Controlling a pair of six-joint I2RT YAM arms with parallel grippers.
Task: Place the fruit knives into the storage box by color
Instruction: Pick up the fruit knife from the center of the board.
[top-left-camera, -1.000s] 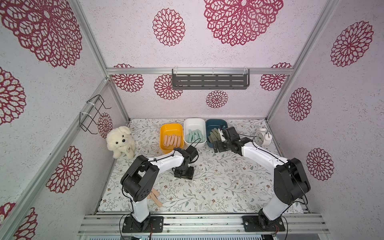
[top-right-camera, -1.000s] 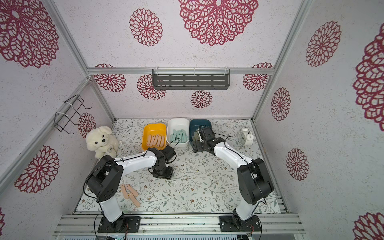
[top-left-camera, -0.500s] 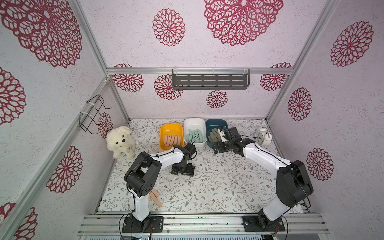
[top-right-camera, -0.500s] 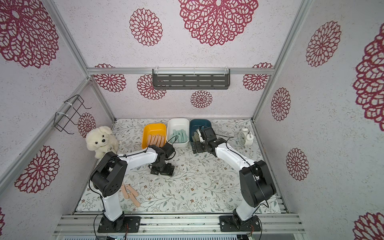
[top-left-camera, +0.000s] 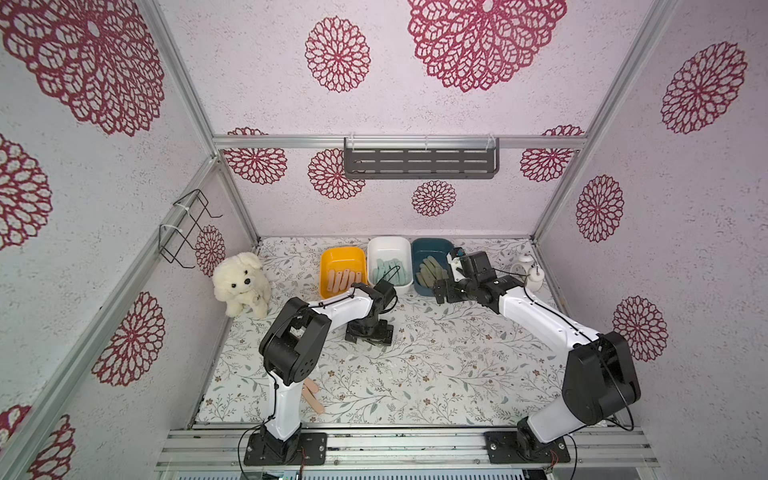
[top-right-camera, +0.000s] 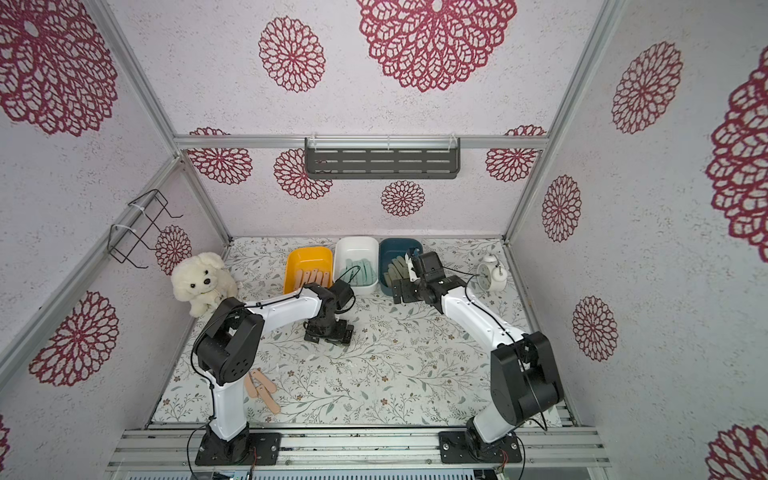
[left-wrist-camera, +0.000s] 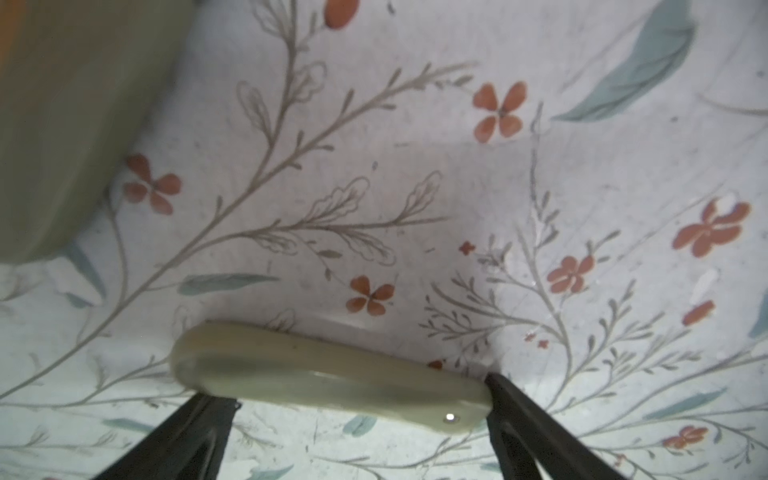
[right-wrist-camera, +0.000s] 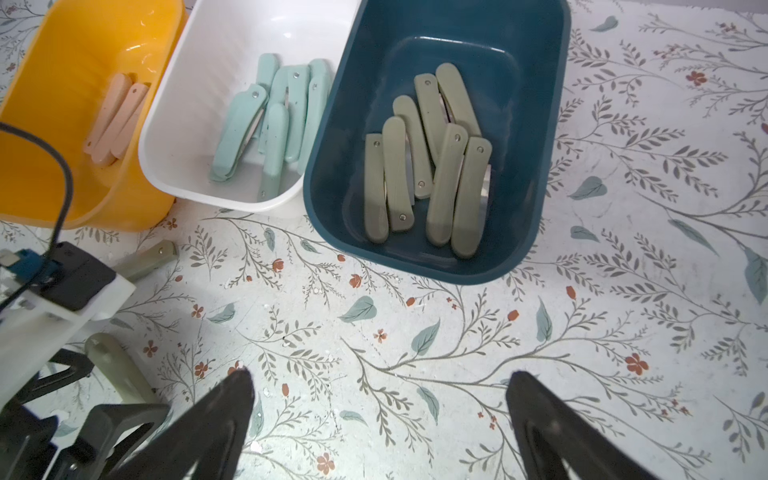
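A sage-green fruit knife (left-wrist-camera: 328, 382) lies flat on the floral mat, lengthwise between the fingers of my left gripper (left-wrist-camera: 357, 399), which is open and points down at the mat (top-left-camera: 369, 334). A second sage knife (right-wrist-camera: 145, 259) lies by the yellow box, half hidden by the left wrist. The storage boxes stand in a row: yellow (right-wrist-camera: 41, 124) with peach-pink knives, white (right-wrist-camera: 199, 83) with mint-teal ones, blue (right-wrist-camera: 540, 124) with sage ones. My right gripper (right-wrist-camera: 378, 399) hangs open and empty in front of the blue box (top-left-camera: 442, 291). Peach-pink knives (top-right-camera: 262, 390) lie near the left arm's base.
A white plush dog (top-left-camera: 243, 284) sits at the mat's left edge. A small alarm clock (top-right-camera: 490, 272) stands at the back right, beside the right arm. A grey shelf (top-left-camera: 419, 160) hangs on the back wall and a wire rack (top-left-camera: 187, 226) on the left wall.
The left gripper has edged slightly toward the boxes and its jaws have spread wide. The right arm has hardly moved.
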